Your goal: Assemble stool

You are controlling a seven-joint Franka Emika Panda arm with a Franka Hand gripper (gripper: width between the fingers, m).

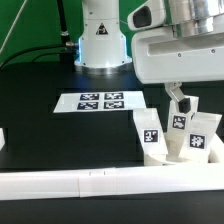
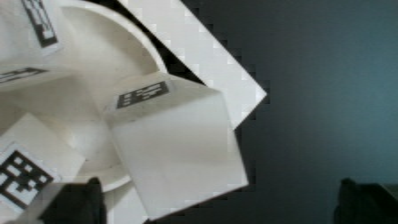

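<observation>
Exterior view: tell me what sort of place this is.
Most likely a robotics lab bench. A robot arm's white base stands on a black table, a marker board lies flat on it, and tagged white stool parts sit beneath the gripper.

You are looking at matt white plastic stool legs with smooth faces and printed black-and-white tags. The bench is dark and matt. At lower left of the exterior frame, the white rail looks smooth, slightly glossy plastic.
</observation>
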